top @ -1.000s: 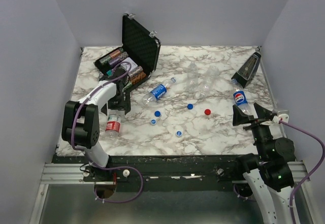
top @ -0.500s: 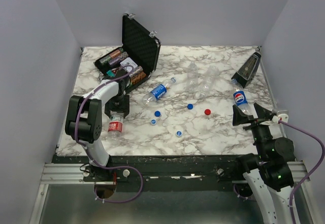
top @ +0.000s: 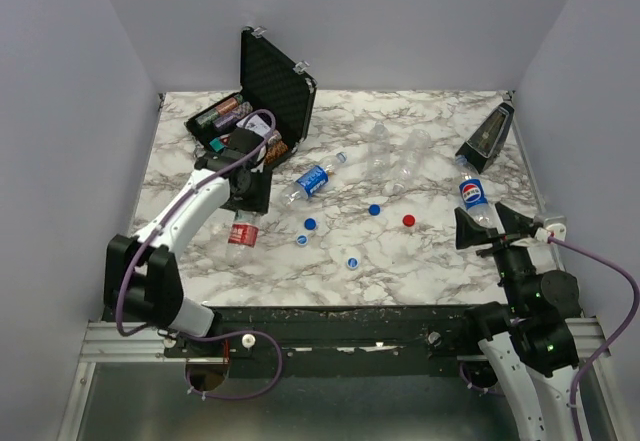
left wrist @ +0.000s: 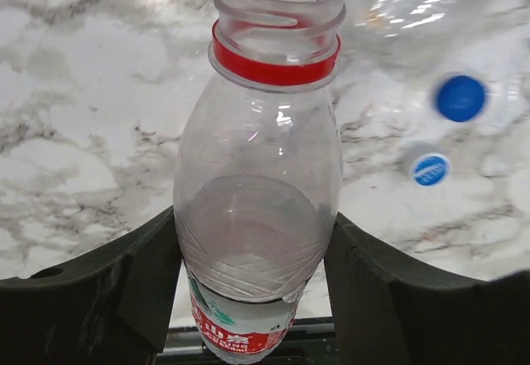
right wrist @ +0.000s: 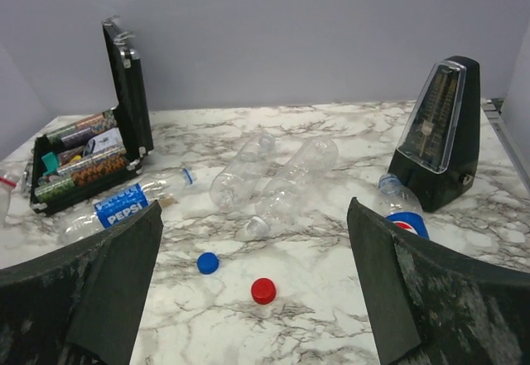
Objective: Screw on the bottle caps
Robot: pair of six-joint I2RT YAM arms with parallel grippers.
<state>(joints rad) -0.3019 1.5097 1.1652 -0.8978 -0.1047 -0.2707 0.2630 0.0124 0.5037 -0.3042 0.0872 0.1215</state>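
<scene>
My left gripper is shut on the clear bottle with the red-and-white label. Both jaws press its sides below the shoulder. Its open neck with a red ring points up toward the wrist camera. A red cap and a blue cap lie mid-table. Two more blue caps and a whitish cap lie nearer the front. My right gripper hangs open and empty at the right side.
An open black case of poker chips stands at the back left. Two unlabelled clear bottles lie mid-table. Pepsi-labelled bottles lie at centre and right. A black metronome stands at the back right.
My left gripper closed from open onto the red-labelled bottle and carried it a little right and away from the front edge. The right arm stayed still.
</scene>
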